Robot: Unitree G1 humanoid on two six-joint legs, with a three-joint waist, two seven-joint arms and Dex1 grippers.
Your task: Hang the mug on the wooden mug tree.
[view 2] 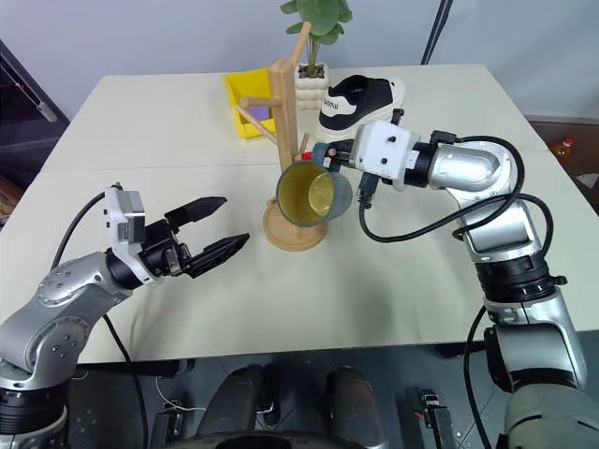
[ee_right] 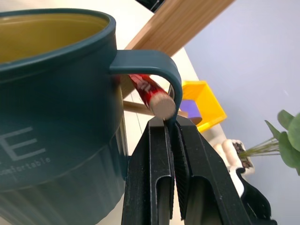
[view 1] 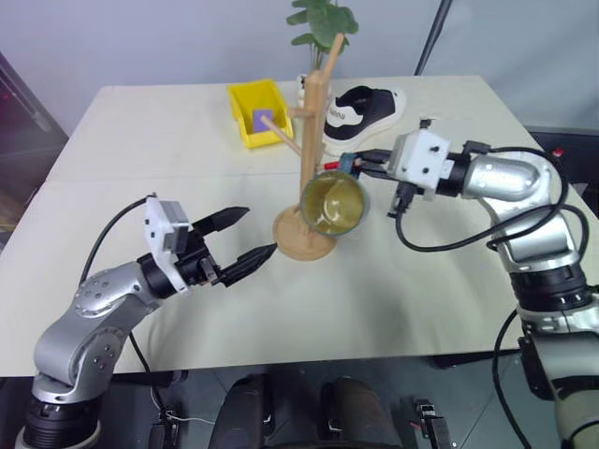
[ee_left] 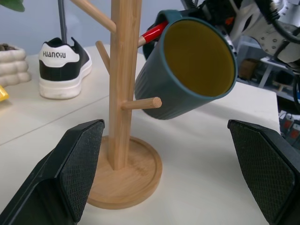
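Holding one mug (handle pinched), right claw meets one tree.

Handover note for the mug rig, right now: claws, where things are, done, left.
Right claw: shut on the mug handle, mug tilted on its side beside the tree.
Left claw: open, off the table, aimed at the tree base, touching nothing.
Done: mug lifted; a red-banded peg passes through the handle loop.
Left: settle the handle on the peg, open, back the right claw out.
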